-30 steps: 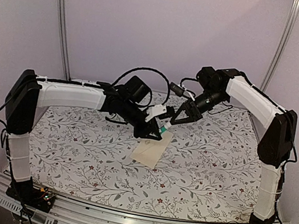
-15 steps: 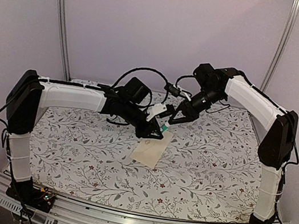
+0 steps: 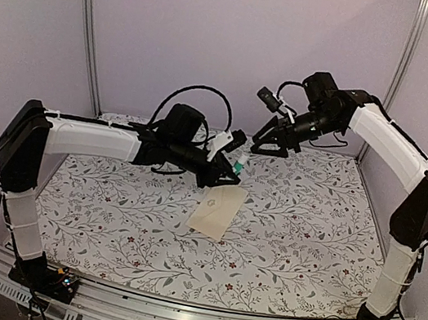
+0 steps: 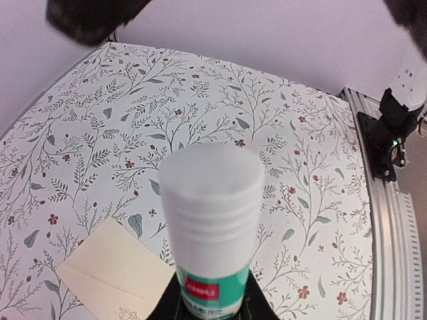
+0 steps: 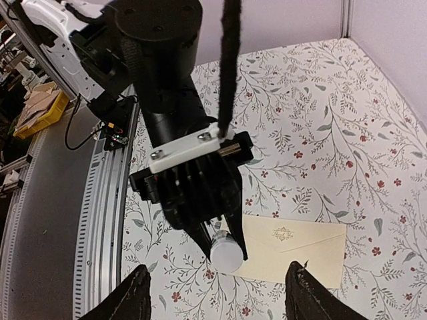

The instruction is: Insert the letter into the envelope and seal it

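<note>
**Above the envelope, a glue stick held ready**

Over the middle of the floral counter, the left gripper had its jaws pinching the lower body of a glue stick. The green label sat down by the fingers and the white, ridged end pointed away from the wrist. That grip left the working end free, which suited a sealing step where glue must reach the flap. Whether the white end was a cap or a bare top could not be told.

The right gripper hung higher and nearer the back wall, apart from the stick. Its jaws were spread wide with nothing between them, and its camera looked down at the stick's end.

The envelope lay flat on the counter just beneath the stick, touched by neither arm. Its flap was folded down and the upper face carried a small ornate mark. The letter showed in no view. It was probably already inside the envelope, though nothing confirmed that, nor whether the flap was stuck.
</note>
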Action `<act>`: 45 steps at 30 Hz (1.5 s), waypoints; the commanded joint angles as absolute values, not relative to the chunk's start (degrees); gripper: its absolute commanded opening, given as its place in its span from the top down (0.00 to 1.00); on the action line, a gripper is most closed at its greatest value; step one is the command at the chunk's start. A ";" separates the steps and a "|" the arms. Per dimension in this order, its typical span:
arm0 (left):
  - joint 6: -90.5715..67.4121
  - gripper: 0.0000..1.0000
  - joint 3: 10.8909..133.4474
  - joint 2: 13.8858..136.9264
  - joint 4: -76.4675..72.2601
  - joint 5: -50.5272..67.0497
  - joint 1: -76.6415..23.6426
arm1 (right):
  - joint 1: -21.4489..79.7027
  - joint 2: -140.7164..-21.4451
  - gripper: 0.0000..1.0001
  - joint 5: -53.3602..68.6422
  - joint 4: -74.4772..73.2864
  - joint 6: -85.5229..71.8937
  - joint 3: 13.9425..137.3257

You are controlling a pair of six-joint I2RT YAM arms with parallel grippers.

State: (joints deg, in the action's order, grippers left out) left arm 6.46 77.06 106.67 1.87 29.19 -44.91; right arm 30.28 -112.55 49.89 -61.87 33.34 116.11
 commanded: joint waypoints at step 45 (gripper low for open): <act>-7.51 1.00 81.03 104.00 -13.41 43.57 -39.58 | 31.29 -114.01 1.00 69.70 -35.13 17.24 111.86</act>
State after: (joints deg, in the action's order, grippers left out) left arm -7.22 79.33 103.61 -11.68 44.47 -40.21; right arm 30.74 -112.73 69.54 -34.63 17.45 113.23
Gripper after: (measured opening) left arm 0.176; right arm 0.155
